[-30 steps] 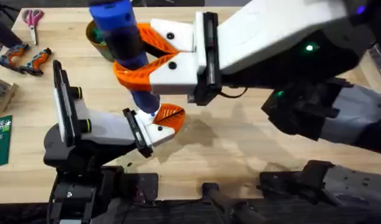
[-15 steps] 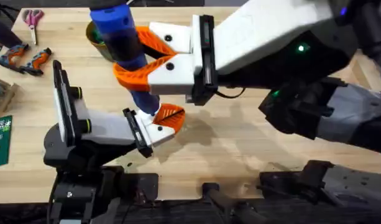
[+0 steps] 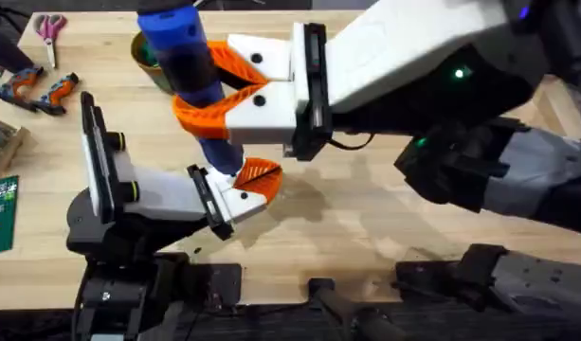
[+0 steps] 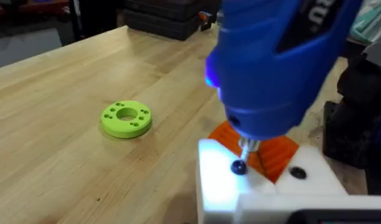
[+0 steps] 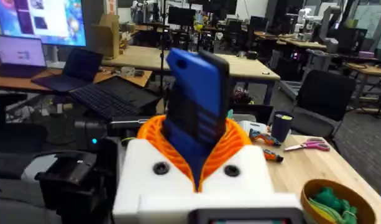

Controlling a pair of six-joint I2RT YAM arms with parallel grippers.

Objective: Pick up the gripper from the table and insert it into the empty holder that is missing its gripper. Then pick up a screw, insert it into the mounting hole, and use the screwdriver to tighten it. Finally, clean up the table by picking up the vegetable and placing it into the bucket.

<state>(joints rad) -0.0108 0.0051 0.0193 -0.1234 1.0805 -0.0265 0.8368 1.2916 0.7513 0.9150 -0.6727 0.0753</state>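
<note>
I see the pale wooden counter (image 3: pixel 366 218). My right end effector (image 3: pixel 209 87) grips the blue pen-shaped electric screwdriver (image 3: pixel 188 66) upright, tip on the white plastic holder (image 4: pixel 224 180). Left end effector (image 3: pixel 247 189): empty.

The table (image 3: pixel 385 218) is pale wood with a visible grain and a smooth, matt finish. The screwdriver (image 4: pixel 271 68) has a glossy blue plastic body and a thin metal tip, set against a smooth white plastic holder (image 4: pixel 221 180) and a ribbed orange plastic gripper (image 4: pixel 280 155). The lime-green disc (image 4: pixel 126 118) looks like matt plastic.
</note>
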